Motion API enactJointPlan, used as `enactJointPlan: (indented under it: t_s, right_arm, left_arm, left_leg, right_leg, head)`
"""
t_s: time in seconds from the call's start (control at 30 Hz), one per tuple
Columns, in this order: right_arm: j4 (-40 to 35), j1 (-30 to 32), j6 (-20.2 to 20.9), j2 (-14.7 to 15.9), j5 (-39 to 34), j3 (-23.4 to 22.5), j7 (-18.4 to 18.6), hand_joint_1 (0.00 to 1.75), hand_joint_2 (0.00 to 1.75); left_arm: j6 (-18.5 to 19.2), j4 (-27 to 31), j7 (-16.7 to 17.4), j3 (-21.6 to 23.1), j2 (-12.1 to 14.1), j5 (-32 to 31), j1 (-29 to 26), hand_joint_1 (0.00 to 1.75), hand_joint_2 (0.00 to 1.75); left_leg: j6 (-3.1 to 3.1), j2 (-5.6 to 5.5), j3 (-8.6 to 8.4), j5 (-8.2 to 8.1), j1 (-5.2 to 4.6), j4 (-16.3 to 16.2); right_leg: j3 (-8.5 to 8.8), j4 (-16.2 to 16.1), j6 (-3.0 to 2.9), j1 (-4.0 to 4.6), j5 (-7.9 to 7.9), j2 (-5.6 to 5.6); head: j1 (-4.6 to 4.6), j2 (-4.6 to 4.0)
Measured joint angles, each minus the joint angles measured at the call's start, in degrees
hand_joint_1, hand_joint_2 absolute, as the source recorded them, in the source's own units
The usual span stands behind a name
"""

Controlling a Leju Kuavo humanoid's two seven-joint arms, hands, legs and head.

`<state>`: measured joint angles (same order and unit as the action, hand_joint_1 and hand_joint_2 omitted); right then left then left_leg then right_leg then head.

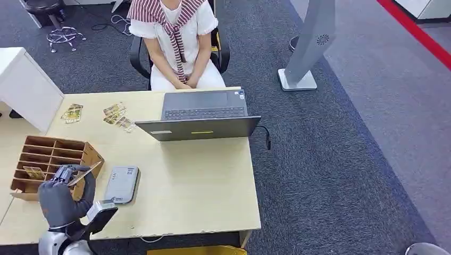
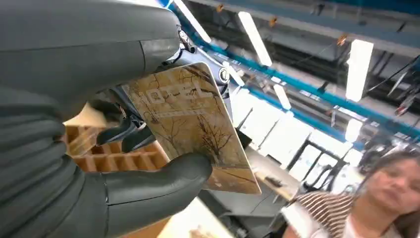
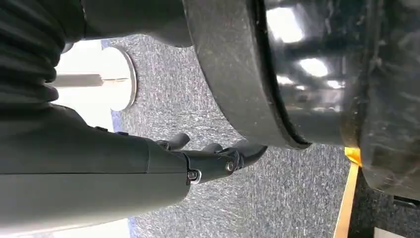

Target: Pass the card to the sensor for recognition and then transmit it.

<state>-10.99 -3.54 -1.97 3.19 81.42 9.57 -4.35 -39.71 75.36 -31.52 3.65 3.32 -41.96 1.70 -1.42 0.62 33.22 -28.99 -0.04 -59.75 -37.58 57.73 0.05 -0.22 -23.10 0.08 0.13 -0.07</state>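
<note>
My left hand (image 1: pixel 63 187) hovers low over the table's near left corner and pinches a tan card (image 1: pixel 85 173) printed with bare trees. In the left wrist view the card (image 2: pixel 190 119) sits between the thick thumb (image 2: pixel 163 183) and the darker fingers behind it. The grey flat card sensor (image 1: pixel 121 184) lies on the table just right of that hand, apart from the card. My right hand (image 3: pixel 198 161) hangs beside my body over grey carpet, fingers extended and holding nothing.
A wooden compartment box (image 1: pixel 48 156) with a card in it stands just beyond my left hand. Farther back are an open laptop (image 1: pixel 202 114), loose cards (image 1: pixel 114 114), and a seated person (image 1: pixel 178 42). A white cabinet (image 1: pixel 24 85) stands at the left.
</note>
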Motion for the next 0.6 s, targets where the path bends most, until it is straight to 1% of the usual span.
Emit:
enactJointPlan:
  t_s: [0.07, 0.17, 0.27, 0.37, 0.4, 0.5, 0.6]
  right_arm:
    - [0.0, 0.06, -0.11, 0.04, -0.04, -0.09, 0.0, 0.0, 1.75]
    - [0.0, 0.12, -0.17, 0.11, -0.04, -0.22, -0.07, 0.0, 1.75]
    - [0.0, 0.19, -0.15, 0.15, -0.04, -0.42, -0.11, 0.0, 1.75]
    - [0.0, 0.22, -0.09, 0.17, -0.02, -0.55, -0.13, 0.0, 1.75]
    - [0.0, 0.23, 0.0, 0.17, -0.02, -0.59, -0.13, 0.0, 1.75]
    - [0.0, 0.25, 0.13, 0.2, 0.02, -0.68, -0.13, 0.0, 1.75]
    - [0.0, 0.24, 0.22, 0.2, 0.09, -0.68, -0.15, 0.0, 1.75]
  left_arm:
    - [0.0, -1.31, -0.5, -0.72, -0.07, 0.7, -0.96, 1.75, 1.75]
    - [0.02, -4.83, -0.06, -1.51, -0.07, 0.41, -1.41, 1.75, 1.75]
    - [0.35, -10.24, 3.26, -1.51, 0.48, -1.95, -1.13, 1.75, 1.75]
    - [2.81, -15.55, 7.75, -1.48, 1.72, -4.94, 0.13, 1.75, 1.75]
    - [3.6, -17.14, 8.76, -1.44, 2.07, -5.68, 0.65, 1.75, 1.75]
    - [6.03, -20.95, 11.3, -0.87, 3.04, -8.11, 1.93, 1.75, 1.75]
    - [7.69, -22.81, 12.92, -0.48, 3.52, -9.73, 3.16, 1.75, 1.75]
  left_leg:
    - [0.0, 0.0, -0.01, 0.0, 0.0, 0.0]
    - [0.0, -0.01, 0.0, 0.0, 0.0, 0.0]
    - [0.0, 0.0, -0.03, 0.0, 0.0, 0.0]
    - [0.0, 0.0, -0.04, 0.01, 0.0, 0.0]
    - [0.0, 0.0, -0.04, 0.01, 0.0, 0.0]
    - [0.0, 0.0, -0.05, 0.01, 0.0, 0.0]
    - [0.0, -0.04, -0.06, 0.02, 0.0, 0.0]
  right_leg:
    - [0.0, 0.0, 0.0, 0.0, 0.0, 0.01]
    - [0.0, 0.0, 0.0, 0.0, 0.0, -0.01]
    - [-0.01, 0.0, 0.0, 0.01, 0.0, 0.01]
    - [0.0, 0.0, 0.0, 0.01, 0.0, 0.01]
    - [0.0, 0.0, 0.0, 0.01, 0.0, 0.01]
    - [0.0, 0.0, 0.0, 0.01, 0.0, 0.0]
    - [0.05, 0.0, 0.0, 0.0, 0.0, -0.04]
  head:
    - [0.0, 0.0]
    - [0.0, 0.0]
    - [0.02, 0.0]
    - [0.02, -0.02]
    - [0.0, 0.0]
    - [-0.02, 0.0]
    - [0.0, 0.0]
